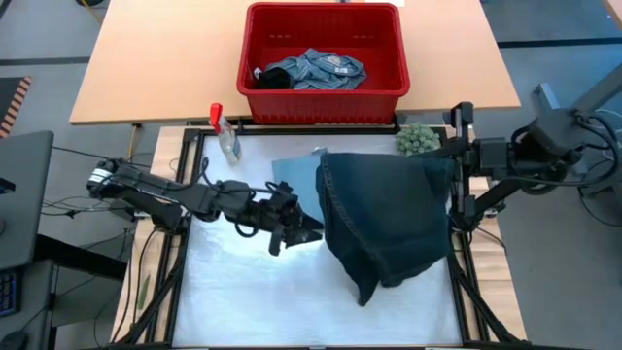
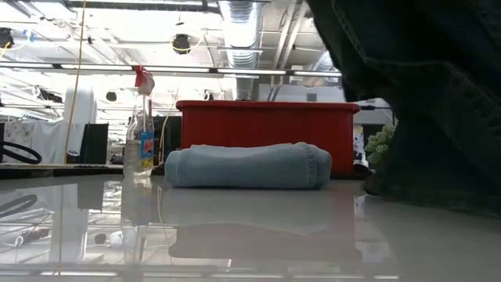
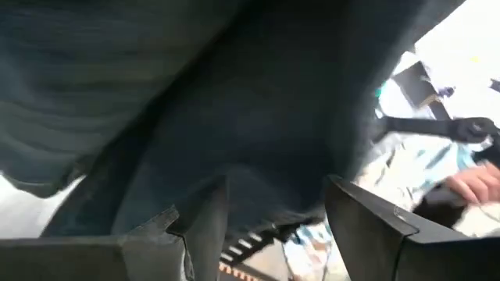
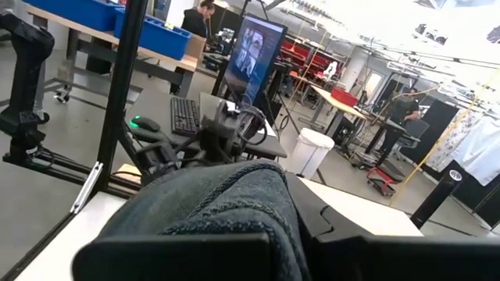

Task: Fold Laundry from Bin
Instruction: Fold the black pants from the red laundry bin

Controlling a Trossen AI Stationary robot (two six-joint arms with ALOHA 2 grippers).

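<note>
white table (image 1: 243, 292) | workshop behind | right tool clamps dark garment (image 1: 389, 219)

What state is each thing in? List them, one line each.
dark denim garment: lifted, draped, held by the right tool.
left tool: at the garment's left edge, not yet gripping it.
right tool: shut on the garment's right edge.
light blue garment: folded, lying flat on the table.
bin: upright, laundry still inside.
spray bottle: upright, capped.
green ball: resting beside the bin.
</note>
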